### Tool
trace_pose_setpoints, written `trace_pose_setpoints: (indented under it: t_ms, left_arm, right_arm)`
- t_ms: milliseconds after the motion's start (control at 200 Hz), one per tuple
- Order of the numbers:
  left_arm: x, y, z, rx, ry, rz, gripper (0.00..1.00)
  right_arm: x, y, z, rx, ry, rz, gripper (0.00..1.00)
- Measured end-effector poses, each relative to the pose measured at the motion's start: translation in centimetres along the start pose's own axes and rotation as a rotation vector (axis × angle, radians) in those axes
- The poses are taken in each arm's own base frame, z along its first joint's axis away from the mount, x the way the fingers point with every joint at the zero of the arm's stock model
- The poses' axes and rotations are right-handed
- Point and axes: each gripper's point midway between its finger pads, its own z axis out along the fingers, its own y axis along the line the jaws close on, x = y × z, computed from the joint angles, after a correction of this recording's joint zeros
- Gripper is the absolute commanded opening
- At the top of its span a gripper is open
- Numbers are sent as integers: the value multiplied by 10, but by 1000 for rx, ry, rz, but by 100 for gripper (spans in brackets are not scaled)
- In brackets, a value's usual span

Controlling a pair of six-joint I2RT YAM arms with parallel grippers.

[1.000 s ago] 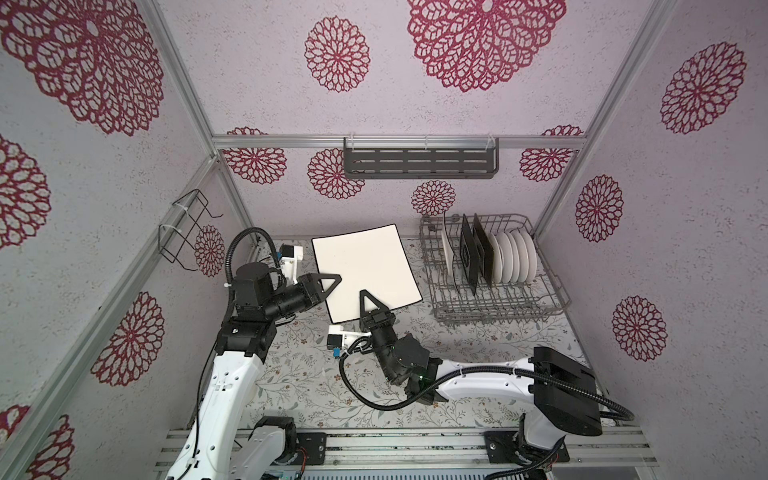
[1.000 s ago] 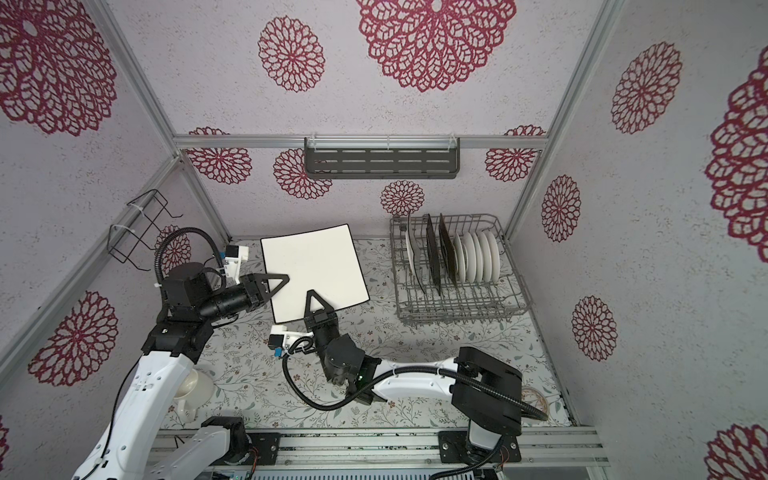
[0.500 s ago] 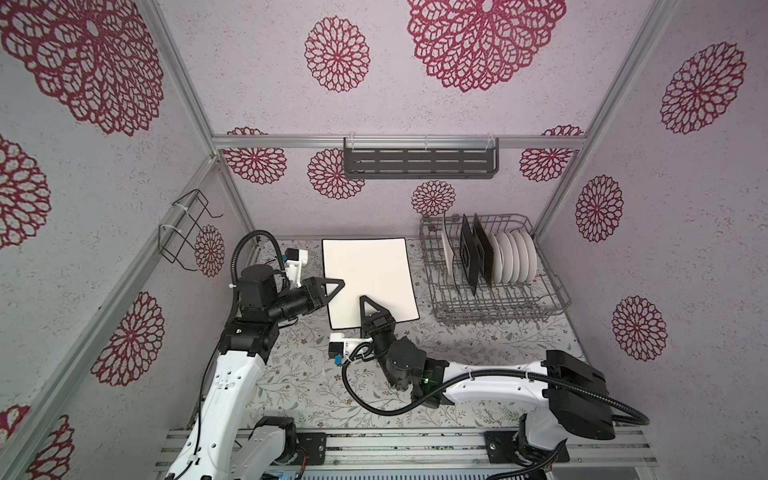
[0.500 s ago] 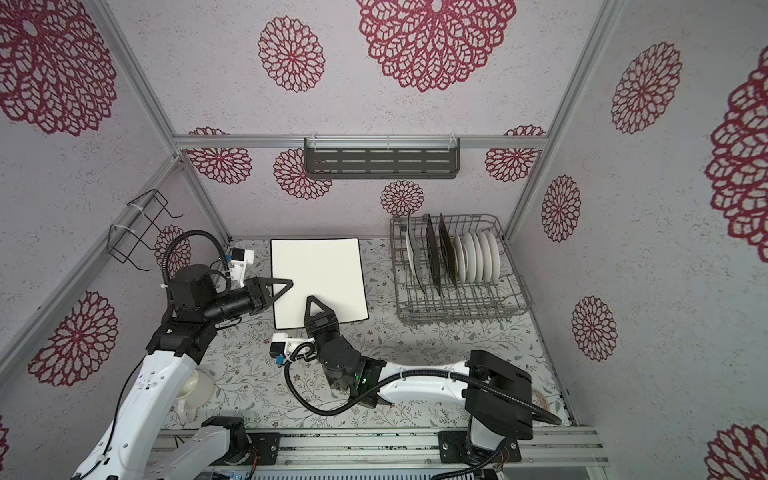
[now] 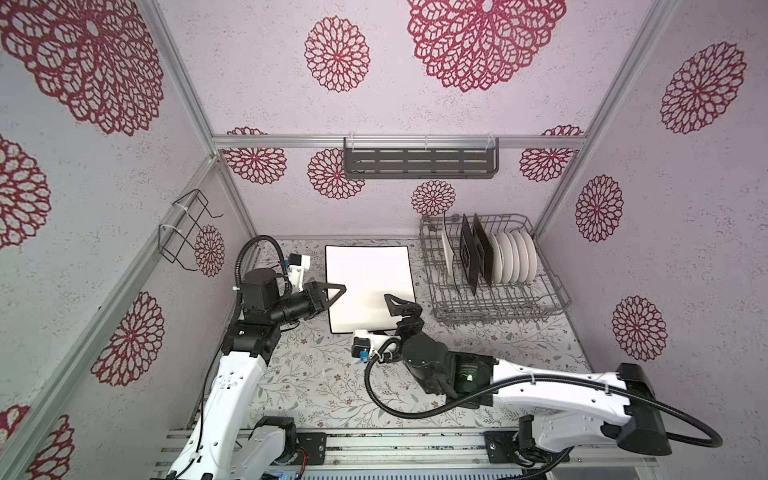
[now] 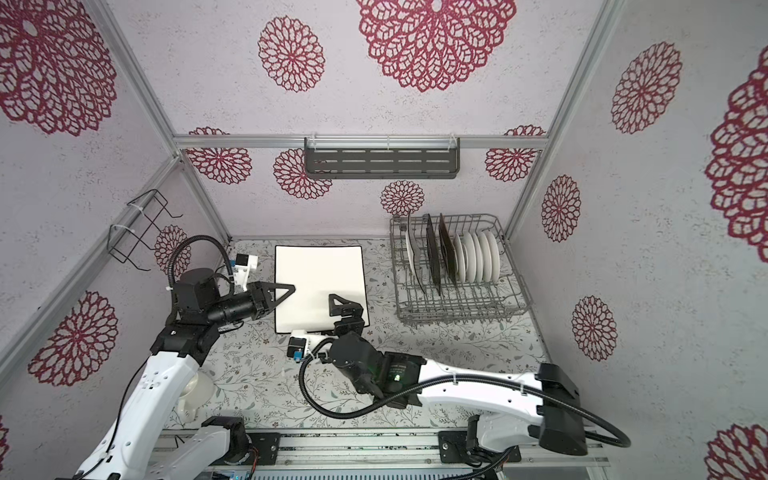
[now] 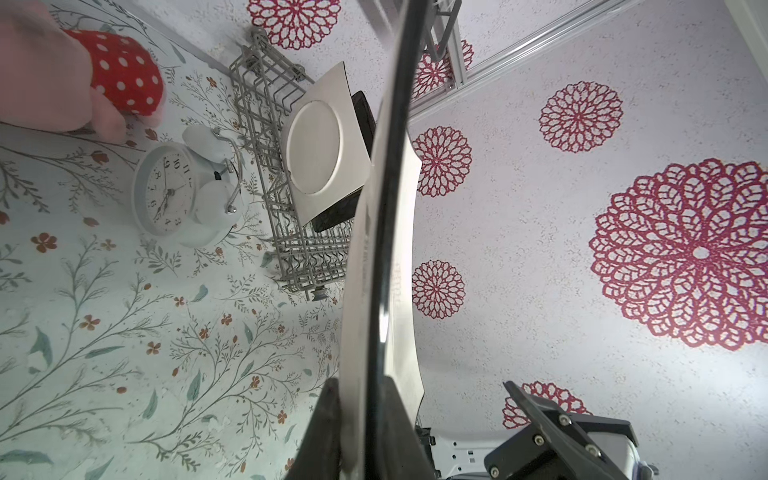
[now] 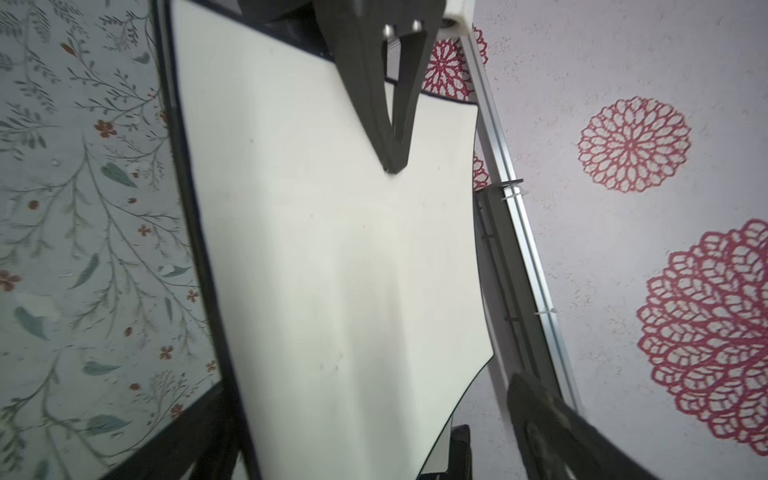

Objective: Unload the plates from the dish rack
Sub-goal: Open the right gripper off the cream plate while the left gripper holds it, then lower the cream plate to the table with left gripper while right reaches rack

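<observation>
Large white black-rimmed rectangular plate [image 5: 368, 282]: smooth, glossy glazed ceramic. Beside it, grey wire dish rack [image 5: 498, 307]: matt coated metal.

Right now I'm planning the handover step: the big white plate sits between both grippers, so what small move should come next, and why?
Probably the right gripper should back away from the large white plate. Its jaws stand open around the plate's near edge, while the left gripper is shut on the plate's left edge and carries it. Clearing first lets the left arm lower the plate onto the table.

Left gripper [image 5: 334, 293] clamped shut, arm reaching rightward — right gripper [image 5: 395, 305] seemingly spread wide.
</observation>
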Motion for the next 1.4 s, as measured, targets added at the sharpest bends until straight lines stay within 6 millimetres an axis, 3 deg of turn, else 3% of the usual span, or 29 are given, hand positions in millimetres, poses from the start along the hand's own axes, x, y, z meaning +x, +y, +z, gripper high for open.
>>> trace_pose_setpoints:
  t_ms: [60,160,250,315,370,490,635,855,1091,1401]
  left_arm:
    - [-1,2,-1,-7,-18,27,0]
    - [4,19,2,-47,-22,4,0]
    - [15,30,8,-77,-9,-12,0]
    - [26,32,13,-85,13,-17,0]
    - [35,30,17,-83,31,-14,0]
    - [55,23,22,-66,68,-8,0]
    - [78,14,31,-45,110,1,0]
    - [124,18,48,-43,186,-15,0]
    - [169,28,57,-71,250,-29,0]
    - [212,35,74,-92,292,-45,0]
  right_arm:
    - [6,-18,-13,1,7,137,99]
    - [22,-74,-35,82,13,432,99]
    - [58,-126,-54,191,39,706,99]
    - [89,-149,-68,269,61,865,99]
    - [115,-156,-79,317,79,974,98]
    - [153,-152,-95,348,132,1126,98]
    - [177,-151,-102,367,191,1247,98]
    - [215,-135,-84,335,324,1373,98]
    - [266,-102,-58,242,447,1522,98]
    - [286,-100,-44,195,435,1602,99]
